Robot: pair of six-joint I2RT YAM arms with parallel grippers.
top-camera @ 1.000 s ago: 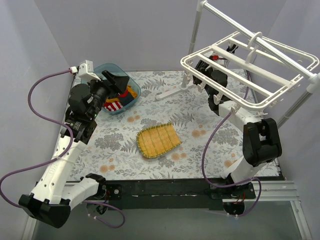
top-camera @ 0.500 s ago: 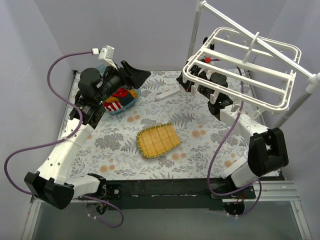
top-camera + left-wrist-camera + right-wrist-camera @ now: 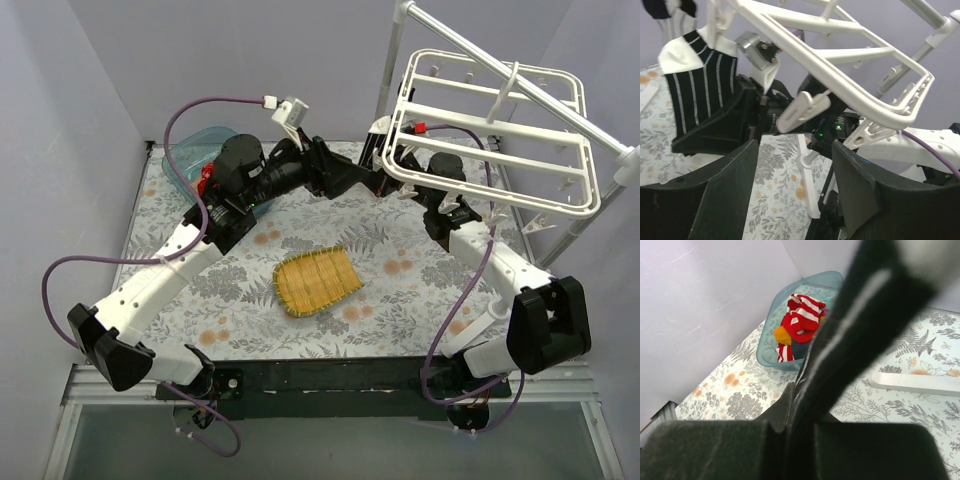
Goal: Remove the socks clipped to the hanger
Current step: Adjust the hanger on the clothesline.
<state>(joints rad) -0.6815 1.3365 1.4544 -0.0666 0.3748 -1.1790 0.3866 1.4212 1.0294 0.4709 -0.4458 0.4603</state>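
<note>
The white grid hanger (image 3: 490, 130) hangs tilted from the pole stand and fills the top of the left wrist view (image 3: 840, 75). A black-and-white striped sock (image 3: 700, 95) hangs from one of its clips. My right gripper (image 3: 388, 160) is under the hanger's left edge, shut on that sock (image 3: 860, 315). My left gripper (image 3: 352, 182) is open and empty, reaching across just left of the right gripper; the sock is up and to the left of its fingers (image 3: 735, 190). More socks, red-and-white striped (image 3: 802, 315), lie in the blue bin.
The blue bin (image 3: 185, 160) sits at the back left. A yellow woven mat (image 3: 315, 280) lies mid-table. The white pole stand (image 3: 392, 60) rises at the back right; its foot (image 3: 810, 190) lies on the floral cloth below my left fingers.
My left arm swung from over the bin rightwards to the hanger's left edge. The hanger tilted up steeper as the right gripper kept hold of the sock.
</note>
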